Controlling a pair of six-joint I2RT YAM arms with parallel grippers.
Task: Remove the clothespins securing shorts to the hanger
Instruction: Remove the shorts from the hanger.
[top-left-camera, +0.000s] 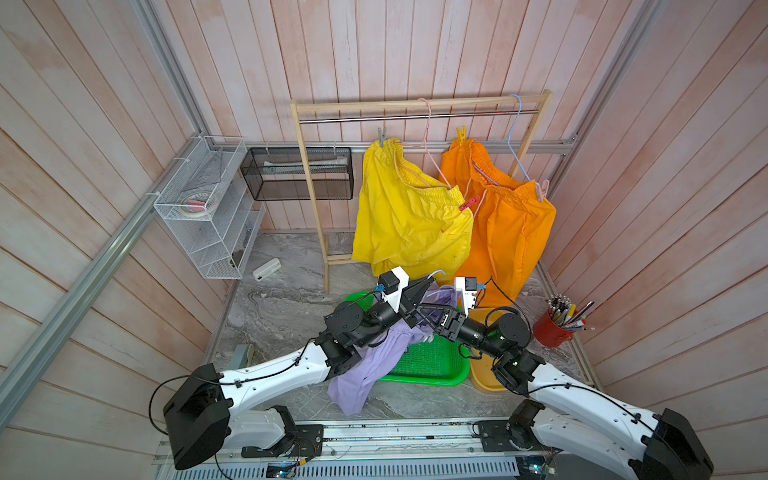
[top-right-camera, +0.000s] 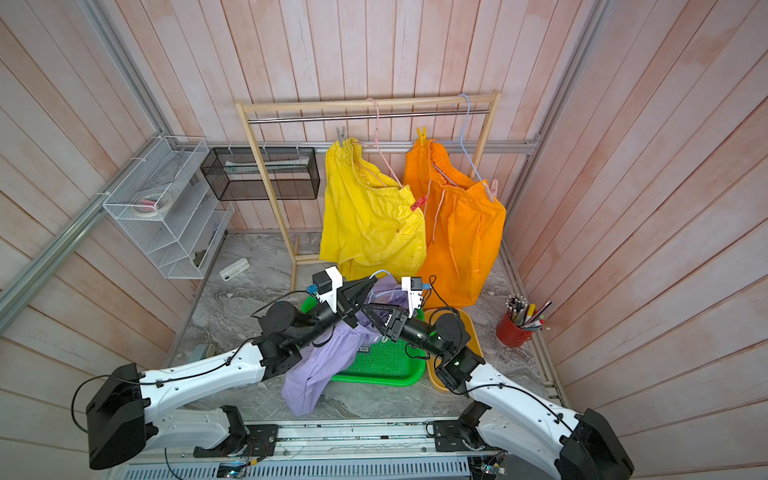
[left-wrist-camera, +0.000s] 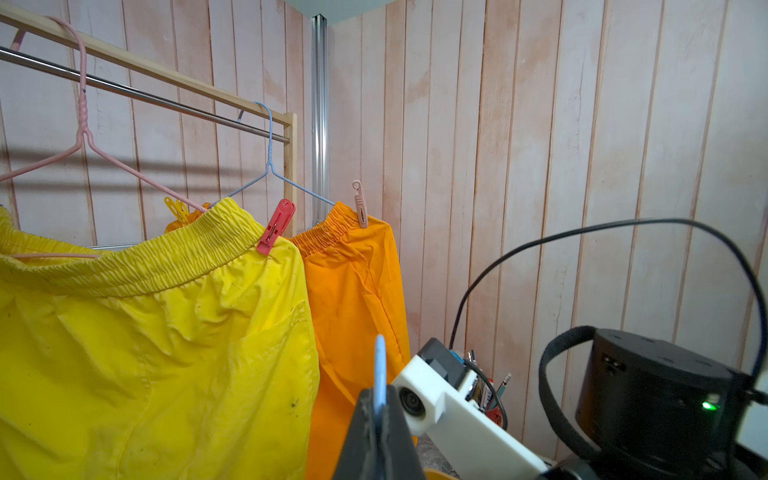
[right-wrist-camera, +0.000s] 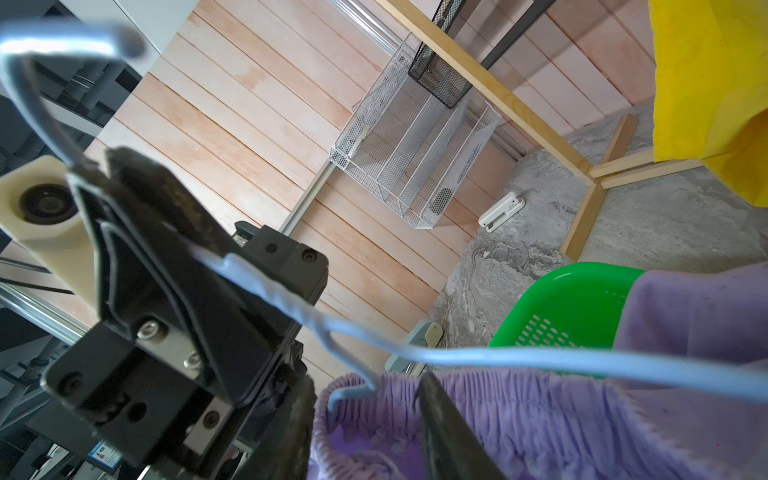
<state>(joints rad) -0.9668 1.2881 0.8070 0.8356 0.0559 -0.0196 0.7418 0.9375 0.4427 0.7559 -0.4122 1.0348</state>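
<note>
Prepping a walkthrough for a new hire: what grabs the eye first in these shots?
The bright yellow shorts and orange shorts hang side by side on the wooden rack at the back, clipped up with clothespins. In front, near the green tray, the left gripper is shut on a blue hanger with the lilac shorts on it.

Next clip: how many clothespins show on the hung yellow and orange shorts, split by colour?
Grey clothespin: 1
Yellow clothespin: 1
Red clothespin: 1
Pale pink clothespin: 1
Total: 4
</note>
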